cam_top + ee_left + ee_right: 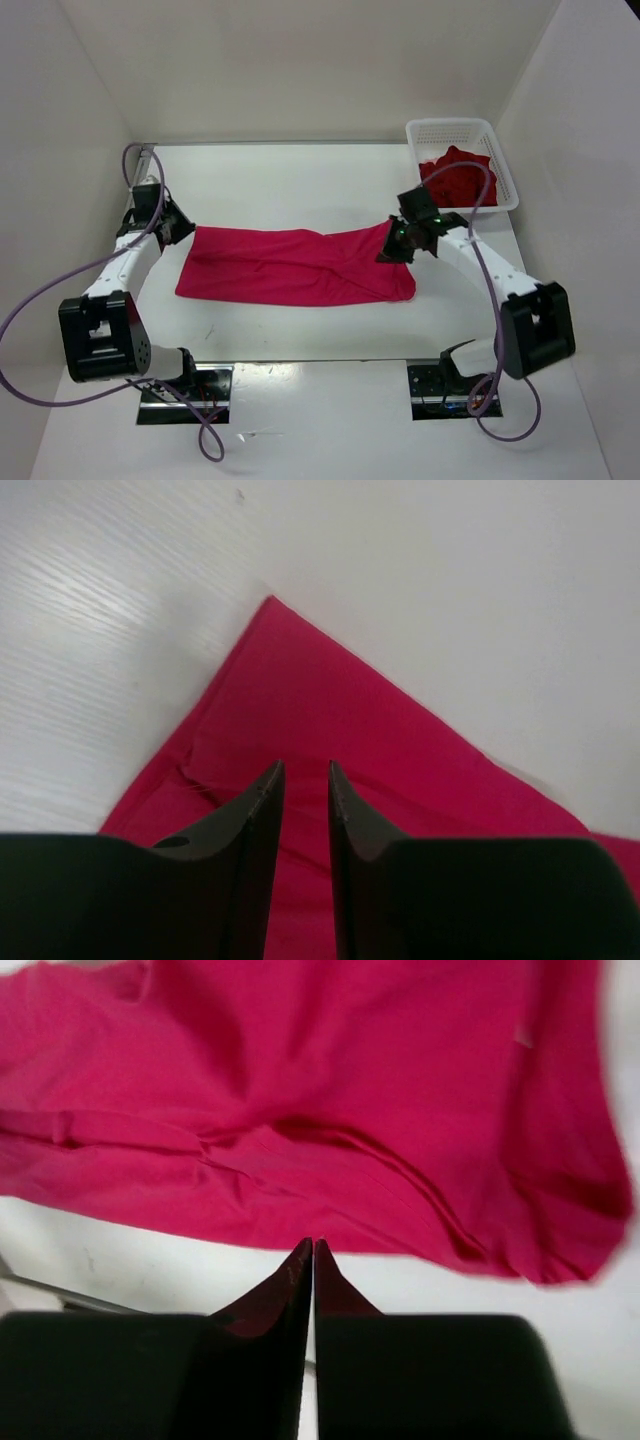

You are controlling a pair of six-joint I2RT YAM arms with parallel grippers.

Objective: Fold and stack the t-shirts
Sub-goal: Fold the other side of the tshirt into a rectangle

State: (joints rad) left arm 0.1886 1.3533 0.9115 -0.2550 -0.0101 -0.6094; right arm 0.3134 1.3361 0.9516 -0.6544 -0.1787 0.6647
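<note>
Black fingertips of the left gripper [305, 770] fill the bottom of the left wrist view. They are parted by a narrow slot, and nothing is seen held between them. The magenta-pink shirt [295, 265] lies directly under and ahead of them, one corner pointing away from the tips onto bare table [300, 180].

The right gripper [312, 1243] is pressed fully together, its tips meeting at the shirt's near hem. Whether a fold of cloth is nipped there cannot be told.

From above, the shirt is seen as a flattened band with its long axis running left to right across the table. One gripper is at each end, both at the far corners of the band, so neither arm is clearly nearer.

Judgement: an end-over-end fold along that axis is what the next move calls for, and the right end needs a confirmed grip first.

Open table is noted beyond the far edge of the shirt, with a narrower strip on the near side. The white mesh basket [450, 128], holding the dark red shirt [458, 180], stands just behind the right gripper, and the side walls are near. No light pink shirt is seen.
</note>
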